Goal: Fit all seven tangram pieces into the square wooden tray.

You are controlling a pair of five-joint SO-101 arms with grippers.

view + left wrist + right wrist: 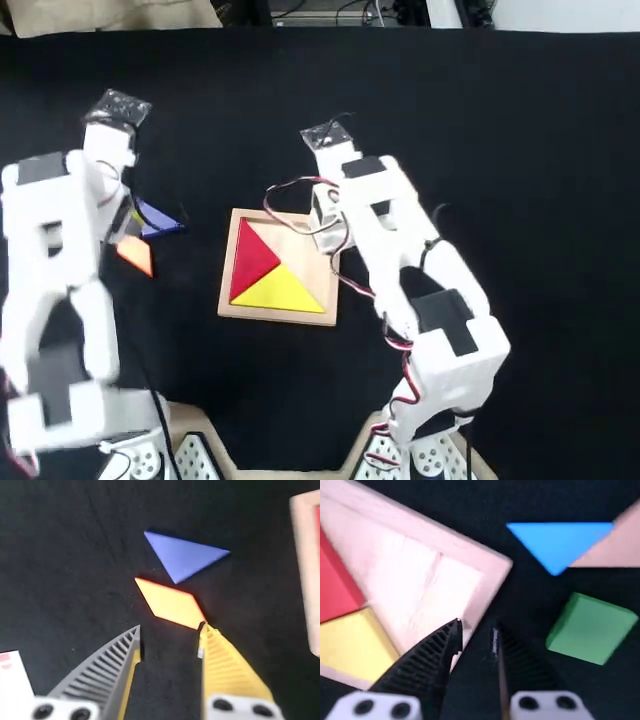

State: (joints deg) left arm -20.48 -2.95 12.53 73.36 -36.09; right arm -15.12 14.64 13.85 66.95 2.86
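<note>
While the square wooden tray [300,245] lies flat at the middle of the table [520,120], it holds only two pieces; a red triangle [252,256] sits on the left arm's side and a yellow triangle [280,291] toward the arms' bases, the two meeting along a diagonal; the other half is bare wood; I judge the task under a third done, with five pieces yet to place. Near the tray's corner on the right arm's side lie a green square [592,627], a light blue triangle [560,540] and a pinkish piece [620,545] that touches the triangle, its shape partly out of sight; on the opposite side, apart from the tray, lie a violet-blue triangle [185,555] and an orange parallelogram [172,604], close together. The left end effector [170,627] hangs well above the table near the parallelogram's edge, jaws about half open with nothing between them, one fingertip toward the piece's corner; the right end effector [476,627] hovers at the tray's rim, jaws parted narrowly and empty.
</note>
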